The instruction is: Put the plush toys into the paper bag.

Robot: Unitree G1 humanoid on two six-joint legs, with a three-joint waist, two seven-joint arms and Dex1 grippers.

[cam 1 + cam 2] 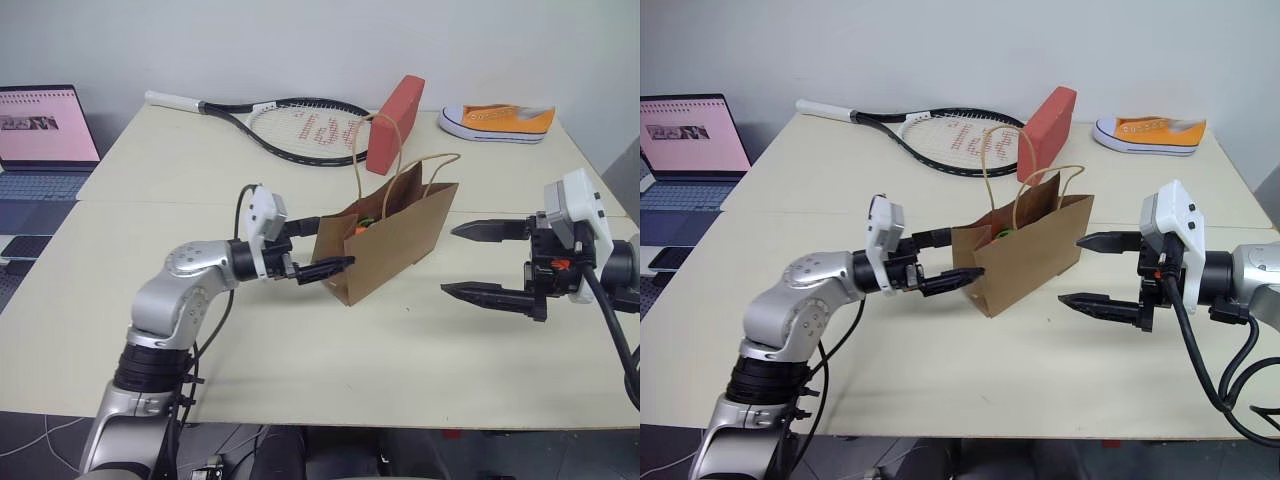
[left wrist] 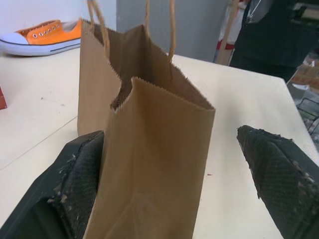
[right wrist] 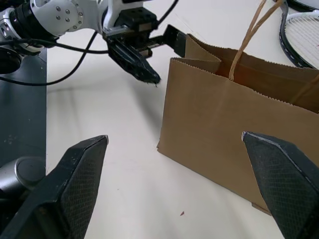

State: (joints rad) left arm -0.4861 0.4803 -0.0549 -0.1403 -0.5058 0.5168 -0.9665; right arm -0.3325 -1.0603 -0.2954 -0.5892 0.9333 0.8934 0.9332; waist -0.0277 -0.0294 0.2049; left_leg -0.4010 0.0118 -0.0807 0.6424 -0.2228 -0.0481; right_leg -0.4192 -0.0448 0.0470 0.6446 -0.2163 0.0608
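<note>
The brown paper bag (image 1: 390, 245) stands upright in the middle of the table, handles up. A bit of orange and green from a plush toy (image 1: 365, 222) shows inside its mouth. My left gripper (image 1: 335, 243) is open and straddles the bag's narrow left end. In the left wrist view one finger (image 2: 79, 174) lies against the bag's side, while the other finger (image 2: 279, 174) stands well apart from it. My right gripper (image 1: 450, 261) is open and empty. It hangs just right of the bag, pointing at it, without touching.
At the back of the table lie a tennis racket (image 1: 300, 125), a red block (image 1: 395, 122) and an orange sneaker (image 1: 500, 122). An open laptop (image 1: 40, 140) sits on a surface off the table's left side.
</note>
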